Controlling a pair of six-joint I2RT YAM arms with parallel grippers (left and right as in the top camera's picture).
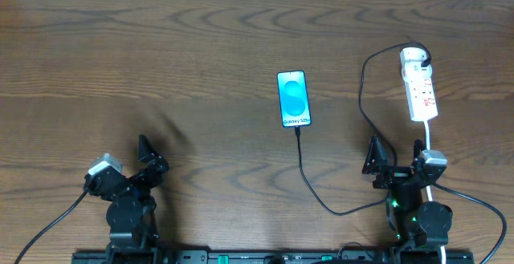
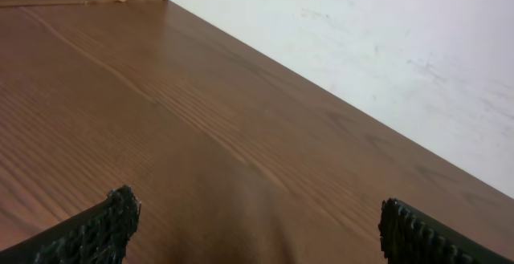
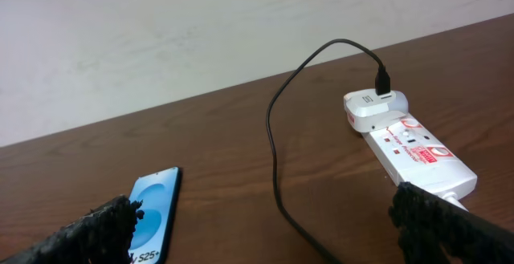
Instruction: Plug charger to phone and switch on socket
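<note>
- Resting at the lower left of the overhead frame, the left gripper (image 1: 152, 156) is seen released, its jaws spread wide over the bare table (image 1: 201, 39) with nothing between them.
- The right gripper (image 1: 395, 156) is likewise released and empty at the lower right of that frame, just below the socket (image 1: 421, 91).
- The phone (image 1: 293, 98) is found lying flat at the centre of the overhead frame, with its screen lit.
- The charger (image 1: 300, 156) can be traced from the phone's lower edge, down and to the right past the right gripper, then up in a loop to its white plug head (image 1: 413, 55).
- The plug head is seated in the top end of the socket.
- The cable end is touching the phone's lower edge, but whether it is fully pushed home cannot be told.
- Switching on the socket is judged to be the step in hand, and it is best given to the right gripper, which is the nearer.
- The jaws should be closed first, so that one blunt tip is offered to the switch by the red marks (image 3: 419, 150); the switch itself is too small to be picked out.
- The press should be made straight down, so that the light strip is not slid or tipped and the cable is not dragged from the phone.
- The cable loop to the left of the socket should be avoided on the approach.
</note>
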